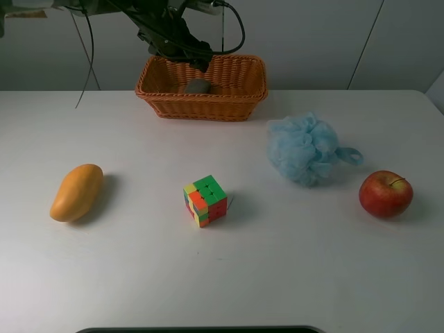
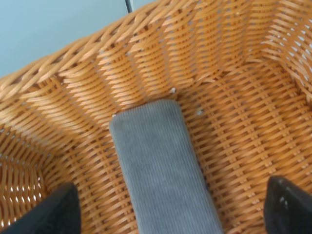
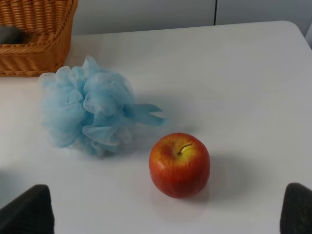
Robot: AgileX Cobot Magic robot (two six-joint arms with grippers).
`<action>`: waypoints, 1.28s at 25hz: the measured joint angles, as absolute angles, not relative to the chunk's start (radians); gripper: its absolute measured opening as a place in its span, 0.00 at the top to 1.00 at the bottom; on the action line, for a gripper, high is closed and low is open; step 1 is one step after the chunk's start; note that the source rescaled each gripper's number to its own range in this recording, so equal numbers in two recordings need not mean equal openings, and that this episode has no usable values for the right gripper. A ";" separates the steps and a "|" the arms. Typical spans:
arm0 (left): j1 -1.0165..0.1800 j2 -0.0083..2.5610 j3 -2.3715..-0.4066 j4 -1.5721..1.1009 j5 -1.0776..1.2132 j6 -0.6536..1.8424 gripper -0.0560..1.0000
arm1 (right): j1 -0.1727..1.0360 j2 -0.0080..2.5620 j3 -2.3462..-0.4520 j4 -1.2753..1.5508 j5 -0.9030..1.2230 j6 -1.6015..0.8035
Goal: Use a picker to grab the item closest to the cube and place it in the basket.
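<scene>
The picker is my left gripper (image 1: 196, 58), black with trailing cables, held open just above the wicker basket (image 1: 202, 105). The dark gray oblong item (image 1: 198, 87) lies on the basket floor, free of the jaws. In the left wrist view the item (image 2: 161, 165) lies between the two spread fingertips (image 2: 58, 210), touching neither, and the gripper (image 2: 173, 209) is empty. The basket's woven wall (image 2: 219, 58) surrounds it. The multicoloured cube (image 1: 205, 200) stands mid-table. My right gripper (image 3: 163, 214) is open and empty above the table near the apple.
An orange mango (image 1: 76, 192) lies at the left. A blue bath pouf (image 1: 309, 148) and a red apple (image 1: 386, 193) sit at the right; both show in the right wrist view, pouf (image 3: 87, 114) and apple (image 3: 179, 165). The basket's corner (image 3: 34, 53) shows there too.
</scene>
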State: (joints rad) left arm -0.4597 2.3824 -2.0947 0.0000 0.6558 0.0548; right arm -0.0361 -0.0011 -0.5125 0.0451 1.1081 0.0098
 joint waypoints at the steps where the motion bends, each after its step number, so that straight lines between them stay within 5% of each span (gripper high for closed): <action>1: -0.460 2.377 -2.095 0.000 0.668 0.055 0.01 | -0.036 -0.001 -0.513 0.045 1.108 0.010; 12: -0.493 2.030 -2.097 0.065 1.047 0.019 0.01 | -0.036 -0.001 -0.513 0.045 1.108 0.010; 20: -0.642 1.614 -2.073 0.461 1.203 -0.096 0.00 | -0.036 -0.001 -0.513 0.045 1.108 0.010; 27: -0.685 1.220 -1.830 0.653 1.217 -0.199 0.00 | -0.036 -0.001 -0.513 0.045 1.108 0.010; 32: -0.601 0.975 -1.586 0.669 1.219 -0.227 0.00 | -0.036 -0.001 -0.513 0.045 1.108 0.010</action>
State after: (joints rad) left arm -0.6006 0.9748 -1.5856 0.6692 1.2185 -0.2270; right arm -0.0361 -0.0011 -0.5125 0.0451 1.1081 0.0098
